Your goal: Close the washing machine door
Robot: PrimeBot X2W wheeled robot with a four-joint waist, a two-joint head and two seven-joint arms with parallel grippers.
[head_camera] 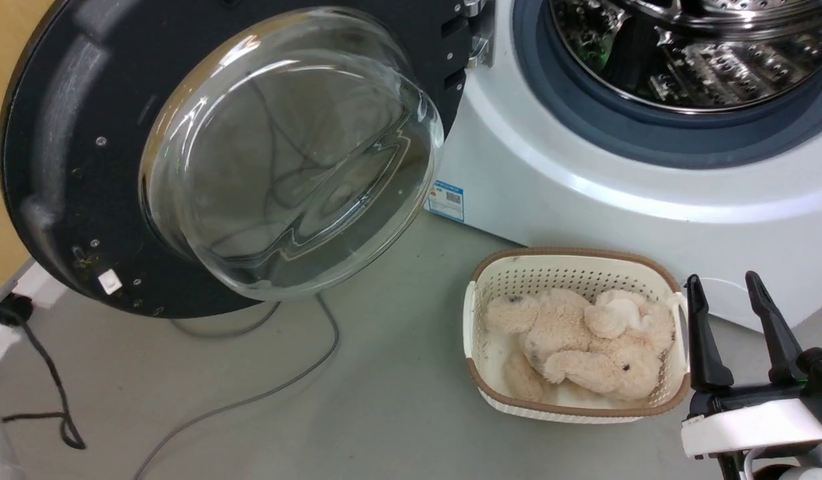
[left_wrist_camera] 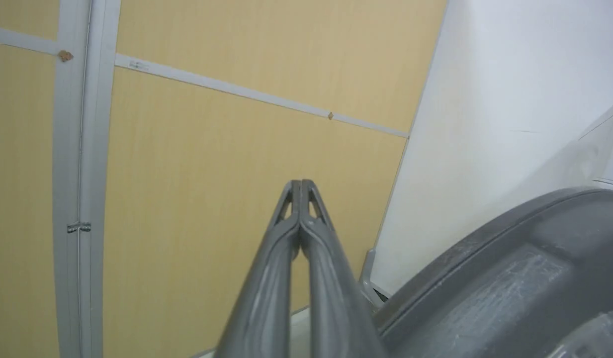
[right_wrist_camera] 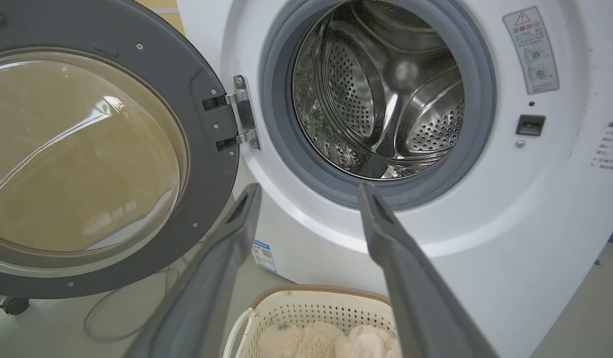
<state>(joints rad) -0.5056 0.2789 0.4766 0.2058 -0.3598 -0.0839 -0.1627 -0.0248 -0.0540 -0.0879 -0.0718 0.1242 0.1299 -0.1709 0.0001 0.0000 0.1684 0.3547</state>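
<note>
Round black-rimmed glass washing machine door (head_camera: pixel 71 167) hangs wide open, left of the white boxy washing machine (head_camera: pixel 551 180). We've got the left claw (left_wrist_camera: pixel 300 186) pinched closed just beside its rim, likely for pushing; the right claw (head_camera: pixel 721 279) gapes, idle.

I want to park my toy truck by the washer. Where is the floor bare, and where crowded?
Bare grey floor lies between the round black-rimmed glass washing machine door and the cream perforated plastic basket. Crowded: a grey cable and a black cable trail across the left, a beige plush toy fills the basket, and the right pincer stands beside it.
</note>
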